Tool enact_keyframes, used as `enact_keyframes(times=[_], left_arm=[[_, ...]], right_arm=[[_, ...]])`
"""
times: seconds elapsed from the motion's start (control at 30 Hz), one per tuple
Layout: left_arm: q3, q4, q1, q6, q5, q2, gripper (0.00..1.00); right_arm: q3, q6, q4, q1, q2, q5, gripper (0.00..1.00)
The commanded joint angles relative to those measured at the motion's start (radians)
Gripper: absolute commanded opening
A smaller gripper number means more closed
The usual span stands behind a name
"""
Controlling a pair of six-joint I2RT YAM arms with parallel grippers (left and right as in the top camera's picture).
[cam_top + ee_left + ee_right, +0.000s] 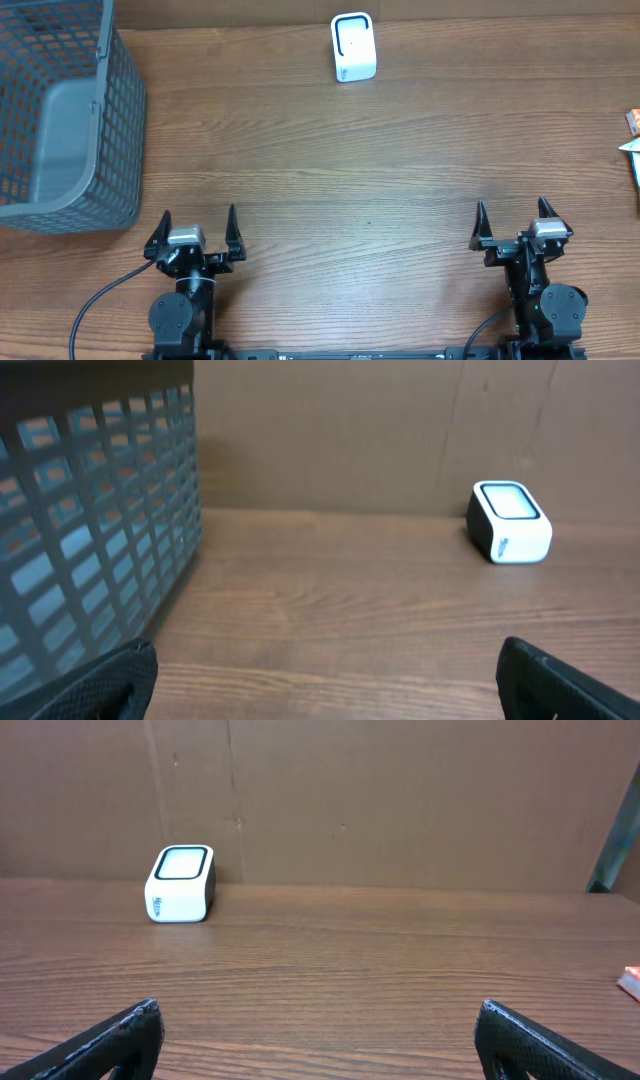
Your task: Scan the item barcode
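At far center sits small white scanner (353, 47) w/ black-rimmed window.

black arms (183, 305), pointed fingers (232, 228), silver wrist blocks (185, 237), black cable (95, 305)

Left gripper (198, 214) and right gripper (511, 206) sit well apart, both pointing forward, fingers (233, 228) spread wide.

White scanner (353, 47), grey lattice basket (120, 120)
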State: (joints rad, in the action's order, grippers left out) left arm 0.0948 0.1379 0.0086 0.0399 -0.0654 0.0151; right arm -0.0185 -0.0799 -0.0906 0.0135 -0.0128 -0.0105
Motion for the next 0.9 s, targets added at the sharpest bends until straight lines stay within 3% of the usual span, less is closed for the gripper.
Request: enact_keyframes(times=[0.0, 0.43, 0.87], left_arm=[[-0.073, -0.091, 0.005, 0.020, -0.024, -0.012, 1.00], [-0.090, -0.074, 0.005, 0.004, -0.095, -0.013, 1.00], [-0.090, -0.068, 0.004, -0.089, -0.058, -0.012, 1.00]], right_arm=[[0.011, -0.007, 0.006, -0.005, 0.010, 0.010, 1.00], [0.011, -0.006, 0.006, -0.005, 0.010, 0.010, 1.00], [0.011, -0.006, 0.006, -0.005, 0.010, 0.009, 1.00]])
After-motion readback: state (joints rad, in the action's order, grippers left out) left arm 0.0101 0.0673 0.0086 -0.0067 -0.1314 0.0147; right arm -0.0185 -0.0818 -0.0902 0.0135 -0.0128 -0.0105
